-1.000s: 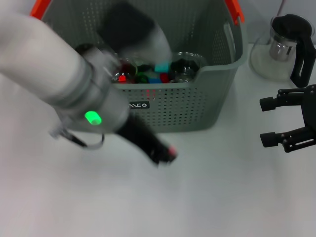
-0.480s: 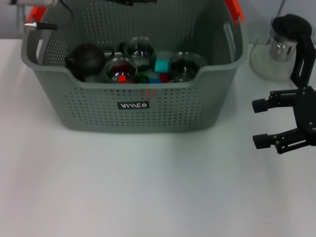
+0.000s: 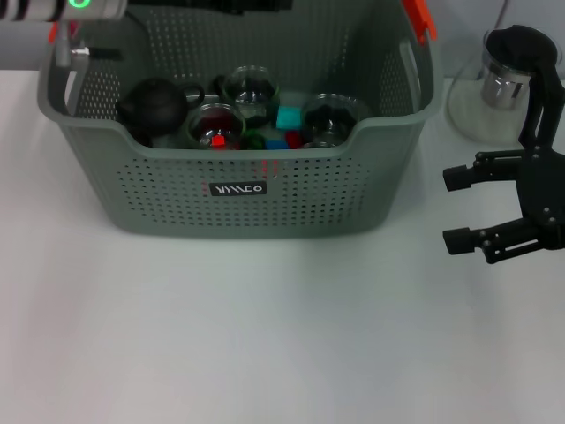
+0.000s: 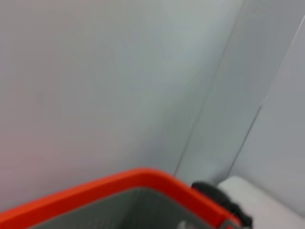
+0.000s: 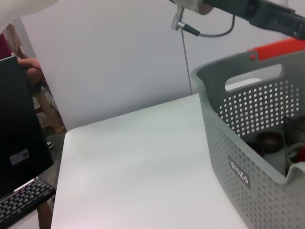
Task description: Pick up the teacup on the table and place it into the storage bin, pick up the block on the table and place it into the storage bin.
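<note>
The storage bin, grey-green and perforated with orange handles, stands at the back middle of the white table. Inside it lie a dark teapot, glass teacups and small blocks: teal, blue and a red one in a cup. No teacup or block shows on the table. My left arm crosses the top edge above the bin's back left. My right gripper is open and empty, right of the bin. The bin also shows in the right wrist view and its handle in the left wrist view.
A glass teapot with a black handle stands at the back right, just behind my right gripper. The right wrist view shows the table's far edge, a keyboard and a person's hand beyond it.
My left arm has swung up from in front of the bin to above its back left, uncovering the bin's contents. My right gripper has shifted a little to the left.
</note>
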You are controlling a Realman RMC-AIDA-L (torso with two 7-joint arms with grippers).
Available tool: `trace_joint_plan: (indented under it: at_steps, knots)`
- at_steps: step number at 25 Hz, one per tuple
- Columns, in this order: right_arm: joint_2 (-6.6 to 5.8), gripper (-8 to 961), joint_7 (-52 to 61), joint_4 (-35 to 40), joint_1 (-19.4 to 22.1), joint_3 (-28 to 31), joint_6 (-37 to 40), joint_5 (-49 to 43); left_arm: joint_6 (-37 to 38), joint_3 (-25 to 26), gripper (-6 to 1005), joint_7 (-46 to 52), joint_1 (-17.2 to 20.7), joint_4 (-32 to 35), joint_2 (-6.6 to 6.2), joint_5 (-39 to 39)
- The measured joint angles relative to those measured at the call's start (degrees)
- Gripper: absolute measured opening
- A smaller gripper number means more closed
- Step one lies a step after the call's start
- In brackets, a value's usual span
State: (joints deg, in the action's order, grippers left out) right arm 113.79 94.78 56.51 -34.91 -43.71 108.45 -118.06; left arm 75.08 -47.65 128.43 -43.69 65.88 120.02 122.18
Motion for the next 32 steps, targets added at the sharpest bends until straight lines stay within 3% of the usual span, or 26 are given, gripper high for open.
trace_joint_plan:
  at_steps: [3,5,7,9,10,15,21,26,32]
  knots:
    - [0.25,945,-0.17,0.00,-0.38,0.05,-0.01,0.50,4.88,1.41,471,-1.58,3.98,4.58,0.64,-6.56]
    - [0.46,945,-0.38,0.00,-0.45,0.04,-0.05,0.88,9.03,1.75,711,-4.70,7.94,7.00,1.34,-12.81]
    - [0.82,945,-1.11,-0.03,-0.47,0.21,-0.18,1.28,14.65,1.91,785,-9.77,12.93,7.79,1.78,-20.38]
    - [1.36,945,-2.18,-0.20,-0.46,0.85,-0.28,1.75,17.35,2.25,859,-11.99,14.80,7.61,1.91,-23.17]
    - [1.58,945,-2.54,-0.36,-0.45,1.22,-0.29,1.94,23.28,4.07,896,-15.68,17.84,6.25,2.45,-25.93]
    - [2.50,944,-5.65,-3.55,-0.53,2.24,-1.17,4.38,33.92,8.04,954,-23.71,22.69,1.56,3.92,-26.76]
    - [3.39,945,-9.06,-7.85,-0.51,1.83,-4.33,4.59,36.33,8.81,964,-30.12,27.26,-0.87,4.77,-22.61]
    - [3.46,944,-10.57,-11.21,-0.39,1.46,-7.42,4.43,35.97,9.94,962,-32.09,27.14,-4.01,4.70,-17.38]
    - [3.56,944,-12.80,-14.20,0.09,-2.42,-11.19,4.18,31.08,9.83,961,-37.74,23.11,-14.34,3.85,-10.03]
